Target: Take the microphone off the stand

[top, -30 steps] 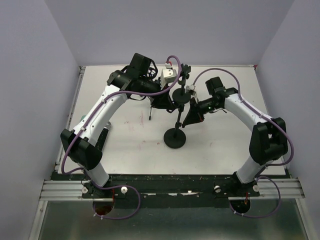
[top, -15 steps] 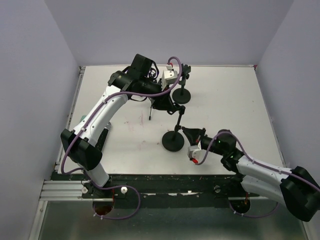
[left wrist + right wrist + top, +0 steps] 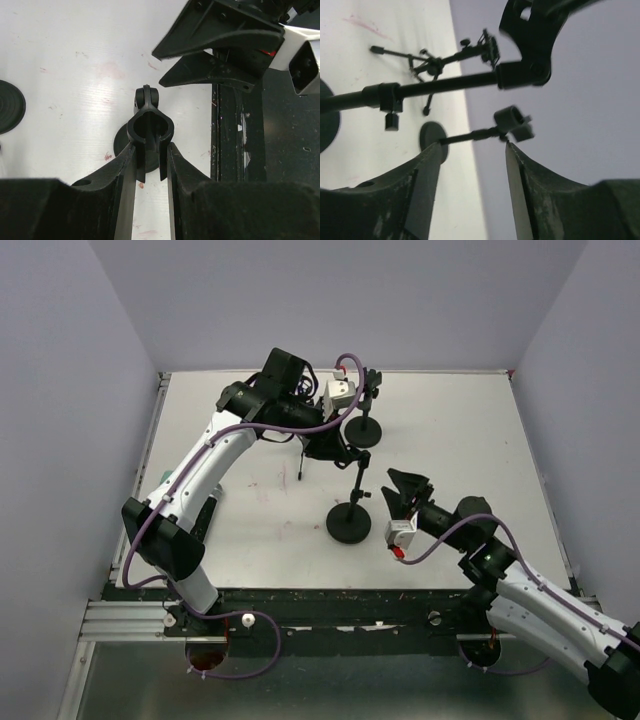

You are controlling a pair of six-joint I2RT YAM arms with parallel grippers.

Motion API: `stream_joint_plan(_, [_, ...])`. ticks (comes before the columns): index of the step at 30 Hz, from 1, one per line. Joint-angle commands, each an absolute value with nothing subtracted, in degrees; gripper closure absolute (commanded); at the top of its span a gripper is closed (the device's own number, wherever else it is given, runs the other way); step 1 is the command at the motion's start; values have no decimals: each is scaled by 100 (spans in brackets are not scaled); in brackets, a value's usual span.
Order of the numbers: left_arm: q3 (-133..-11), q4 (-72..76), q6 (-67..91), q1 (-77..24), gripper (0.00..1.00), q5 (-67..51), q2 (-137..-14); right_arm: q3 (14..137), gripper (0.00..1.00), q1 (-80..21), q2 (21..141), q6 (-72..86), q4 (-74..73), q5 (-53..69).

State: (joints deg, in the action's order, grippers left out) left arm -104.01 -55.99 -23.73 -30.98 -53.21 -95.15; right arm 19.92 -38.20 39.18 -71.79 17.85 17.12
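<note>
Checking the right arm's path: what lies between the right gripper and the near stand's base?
Nothing: only bare table separates the right gripper from the base, as the top view shows.

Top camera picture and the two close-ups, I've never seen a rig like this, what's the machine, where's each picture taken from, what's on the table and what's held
These are two white-and-black robot arms, the left arm and right arm, bolted at the near edge of a white table. The wide picture looks down from above; each close-up comes from a wrist camera. On the table stand a nearer black round-based microphone stand, a farther stand and a small black tripod. The left gripper is clamped on the black clip topping the nearer stand. The right gripper is open and empty. I cannot make out a microphone.
</note>
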Motion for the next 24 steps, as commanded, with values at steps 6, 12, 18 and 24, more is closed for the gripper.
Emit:
stream_joint_plan(6, [-10205,-5616,-2610,-3094,68,-5265,-9501,3153,28,-3771,4182,-3495,257,-730])
stream_joint_plan(12, [-10028,-5616,-2654,-3085,69,-5344,-9457,5085,29,-3656,4894,-3190,-1833,2220])
stream_joint_plan(18, [-10186,-5555,-2610,-3094,68,-5361,-9562,7011,30,-3656,6440,-3453,-3759,3207])
stream_joint_plan(24, [-9889,-5555,-2742,-3094,68,-5309,-9492,7435,32,-3595,7197,-3937,-4245,3805])
